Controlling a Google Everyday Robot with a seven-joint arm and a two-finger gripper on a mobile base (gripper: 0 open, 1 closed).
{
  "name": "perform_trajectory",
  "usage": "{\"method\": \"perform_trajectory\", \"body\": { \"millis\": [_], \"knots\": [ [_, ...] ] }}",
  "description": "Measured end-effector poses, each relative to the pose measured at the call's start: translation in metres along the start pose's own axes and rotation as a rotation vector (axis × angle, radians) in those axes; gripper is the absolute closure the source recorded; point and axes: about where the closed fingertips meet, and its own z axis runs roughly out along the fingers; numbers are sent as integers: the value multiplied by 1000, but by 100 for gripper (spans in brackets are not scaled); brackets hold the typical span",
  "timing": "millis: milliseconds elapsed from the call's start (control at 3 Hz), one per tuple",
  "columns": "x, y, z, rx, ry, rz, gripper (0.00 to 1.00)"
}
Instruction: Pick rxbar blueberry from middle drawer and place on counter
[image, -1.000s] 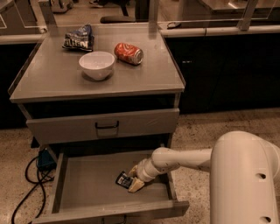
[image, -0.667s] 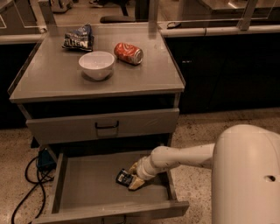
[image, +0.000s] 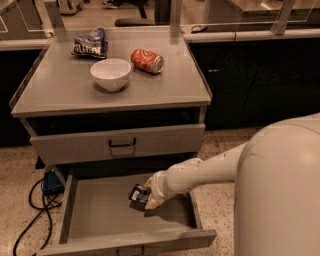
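The rxbar blueberry (image: 137, 193), a small dark wrapper with a white patch, is tilted up above the floor of the open middle drawer (image: 100, 217), right of its centre. My gripper (image: 146, 197) reaches down into the drawer from the right and is shut on the bar's right end. My pale arm runs from the gripper to the lower right. The counter (image: 170, 85) is the grey top of the cabinet above.
On the counter stand a white bowl (image: 111, 74), a red soda can (image: 147, 60) on its side and a blue chip bag (image: 91, 44). A closed drawer front with a black handle (image: 122, 143) sits above the open drawer. Cables and a blue box (image: 51, 181) lie on the floor at left.
The bar has come up off the drawer floor and tilted, held in my gripper, which has risen.
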Motion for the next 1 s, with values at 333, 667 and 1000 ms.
{"method": "perform_trajectory", "body": {
  "millis": [333,667,1000],
  "knots": [
    [-39,-28,-69,30,20,-82,100],
    [-48,-36,-103,31,53,-116,100],
    [-48,-36,-103,31,53,-116,100]
  ]
}}
